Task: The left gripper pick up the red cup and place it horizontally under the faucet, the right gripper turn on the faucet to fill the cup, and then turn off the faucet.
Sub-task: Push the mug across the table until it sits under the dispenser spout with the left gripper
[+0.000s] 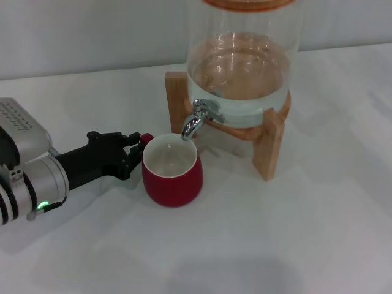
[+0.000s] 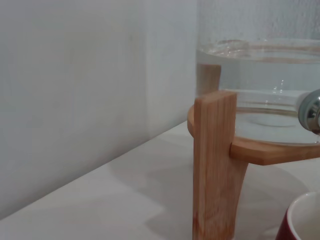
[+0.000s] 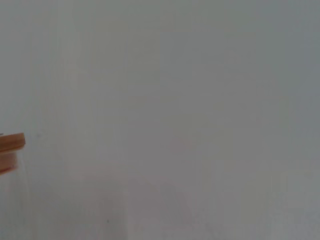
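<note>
Cup (image 1: 172, 171) is standing upright on the desk (image 1: 294, 245), its cream mouth directly below the faucet (image 1: 197, 120) spout, with no water running. The handle is pointing toward the robot's left, where the left end effector (image 1: 131, 150) is reaching in low over the desk, its slim fingers sitting at the handle; whether they are pinching it or merely touching cannot be told. Behind the faucet, the glass jar (image 1: 245, 67) is resting part-full on its wooden stand (image 1: 269, 144). The right end effector is not appearing in any view; its wrist camera is showing mostly blank wall.

Assessment: placement is looking essentially complete and the filling step is coming due. The next move is calling for the left end effector to let go of the handle and back away, without nudging the cup.
</note>
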You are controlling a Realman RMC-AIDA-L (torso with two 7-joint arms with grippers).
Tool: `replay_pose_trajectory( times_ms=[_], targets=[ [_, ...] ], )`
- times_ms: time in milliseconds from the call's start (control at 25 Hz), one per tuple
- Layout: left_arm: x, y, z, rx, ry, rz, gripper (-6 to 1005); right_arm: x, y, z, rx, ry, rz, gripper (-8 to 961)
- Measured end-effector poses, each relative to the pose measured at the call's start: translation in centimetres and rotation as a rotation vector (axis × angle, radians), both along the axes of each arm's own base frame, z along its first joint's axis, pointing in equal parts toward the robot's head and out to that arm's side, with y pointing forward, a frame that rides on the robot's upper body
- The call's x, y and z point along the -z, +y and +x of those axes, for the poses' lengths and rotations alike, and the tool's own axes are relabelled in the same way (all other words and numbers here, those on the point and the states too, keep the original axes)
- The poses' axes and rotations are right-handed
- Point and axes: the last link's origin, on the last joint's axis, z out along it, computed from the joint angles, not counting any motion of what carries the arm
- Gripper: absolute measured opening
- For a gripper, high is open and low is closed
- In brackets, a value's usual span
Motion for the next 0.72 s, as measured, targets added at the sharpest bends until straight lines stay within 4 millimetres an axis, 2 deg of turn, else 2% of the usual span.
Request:
replay_pose_trajectory(
  times_ms=[400,520,720],
  targets=[
    [-0.1,-0.3,-0.3,-0.008,-0.011,-0.006,229,-0.4,-0.4,0.4,0.012,-0.001,0.012,719],
    [-1.2,-0.7,-0.8,-0.016,-0.041,0.012,236,-0.6,-0.6,0.6,0.017,0.003,0.023,719],
    [-4.1,-1.9,-2.2,-0.042,-0.094,0.076,248,-0.6,-0.7,0.6,0.018,0.004,0.023,719]
  ],
)
